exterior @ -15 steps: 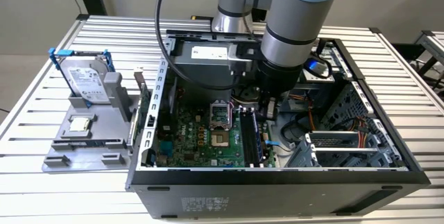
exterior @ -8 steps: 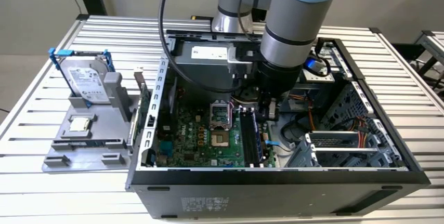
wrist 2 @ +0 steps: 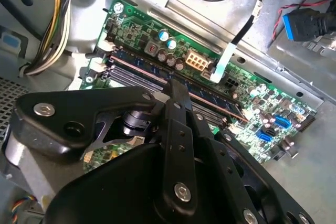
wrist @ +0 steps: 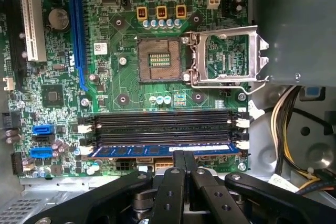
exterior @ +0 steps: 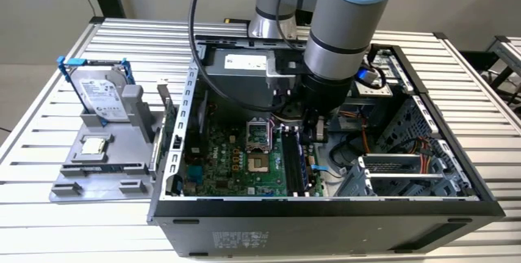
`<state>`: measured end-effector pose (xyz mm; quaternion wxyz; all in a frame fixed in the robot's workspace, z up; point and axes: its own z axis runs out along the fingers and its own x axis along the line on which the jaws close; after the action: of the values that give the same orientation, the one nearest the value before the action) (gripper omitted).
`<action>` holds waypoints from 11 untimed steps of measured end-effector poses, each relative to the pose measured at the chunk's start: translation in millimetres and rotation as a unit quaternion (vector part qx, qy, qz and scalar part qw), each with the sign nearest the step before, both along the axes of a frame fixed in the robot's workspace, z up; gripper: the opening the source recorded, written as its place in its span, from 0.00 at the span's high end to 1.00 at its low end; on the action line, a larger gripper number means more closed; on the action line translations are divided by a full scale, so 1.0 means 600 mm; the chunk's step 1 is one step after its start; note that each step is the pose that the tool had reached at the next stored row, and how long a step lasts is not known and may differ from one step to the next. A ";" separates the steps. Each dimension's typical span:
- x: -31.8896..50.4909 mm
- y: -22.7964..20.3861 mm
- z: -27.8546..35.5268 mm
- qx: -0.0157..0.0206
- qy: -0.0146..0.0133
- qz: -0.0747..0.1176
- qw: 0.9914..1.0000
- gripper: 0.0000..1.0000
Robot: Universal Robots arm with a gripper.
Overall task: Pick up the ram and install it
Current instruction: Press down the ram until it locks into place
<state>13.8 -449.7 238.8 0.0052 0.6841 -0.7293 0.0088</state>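
Note:
The ram is a long blue stick with dark chips. It sits in the motherboard slot nearest the case edge, beside three empty black slots. In both wrist views my gripper is shut, its two black fingers pressed together with nothing between them. Their tips sit right at the ram's upper edge, near its middle. The second wrist view has the ram running past the gripper. In the exterior view the gripper reaches down into the open computer case.
An open CPU socket with its raised metal frame lies beyond the slots. Cable bundles hang beside the board. Outside the case, a grey fixture holds a blue-framed hard drive and a small square chip.

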 end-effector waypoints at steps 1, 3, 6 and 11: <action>0.000 0.0000 0.000 0.000 0.000 0.000 1.000 1.00; 0.000 -0.0001 -0.001 -0.001 0.000 0.000 1.000 1.00; 0.000 -0.0002 -0.002 -0.001 0.000 0.000 1.000 1.00; 0.000 -0.0002 -0.003 -0.001 0.000 0.000 1.000 1.00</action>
<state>13.7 -449.9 237.3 0.0061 0.6844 -0.7291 0.0096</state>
